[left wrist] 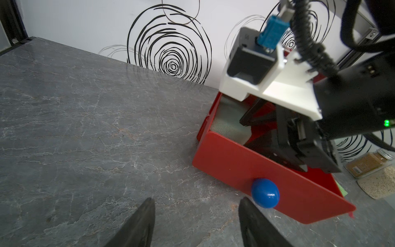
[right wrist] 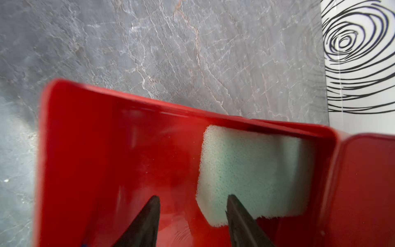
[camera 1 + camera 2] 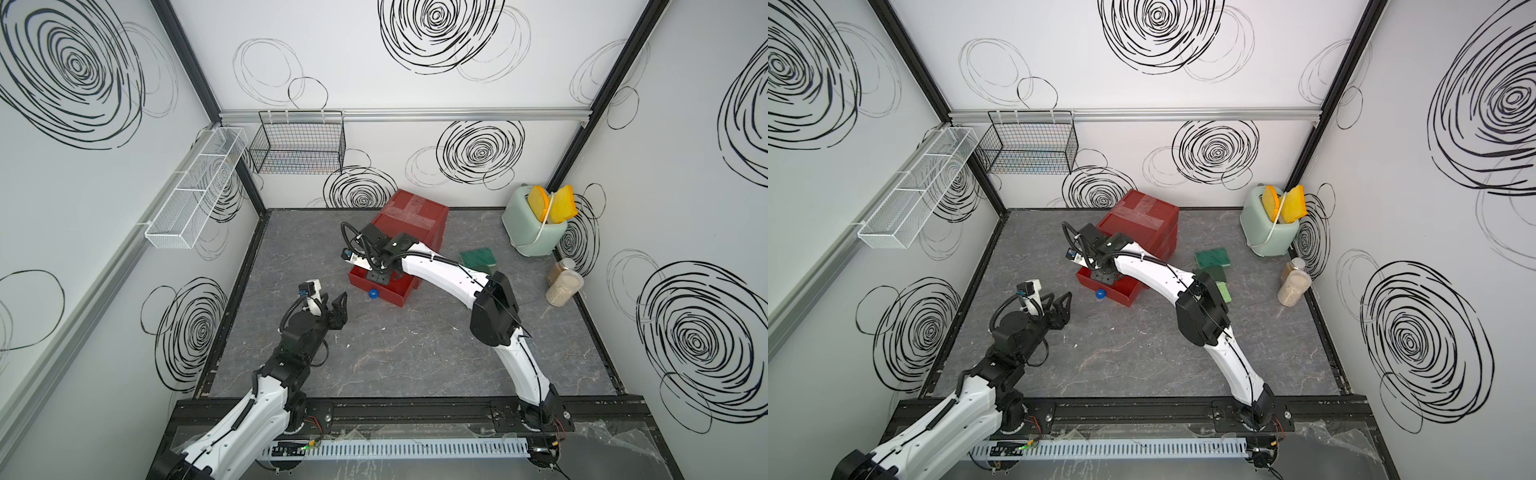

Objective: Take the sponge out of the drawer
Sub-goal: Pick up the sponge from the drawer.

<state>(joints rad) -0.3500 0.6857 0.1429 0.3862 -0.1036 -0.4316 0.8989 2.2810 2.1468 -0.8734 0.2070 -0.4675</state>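
The right gripper [image 2: 193, 213] is down inside the open red drawer [image 2: 96, 149]. Its jaws are parted to a middling gap with only the drawer floor between them, so it has hold of nothing. The sponge [image 2: 254, 171], pale green and porous, lies flat on the drawer floor just ahead of this gripper and off to one side of its gap. It sits against the wall beyond the fingertips, at the end of the drawer next to the red cabinet [image 3: 415, 218]. The tip of one of the fingers [image 2: 239, 216] overlaps the sponge's near edge, though whether it touches cannot be told. The other finger stands over bare red floor, on the side of the drawer's front panel. The left gripper [image 1: 196, 213] hangs outside the drawer above the grey table [image 1: 85, 128], its jaws spread wide and empty. The blue knob [image 1: 265, 193] on the drawer front lies close ahead of one of its fingertips — both top views show a gap between them. A few green scouring pads [image 3: 1212, 257] lie on the table behind the right gripper, past its forearm and well apart from the drawer.
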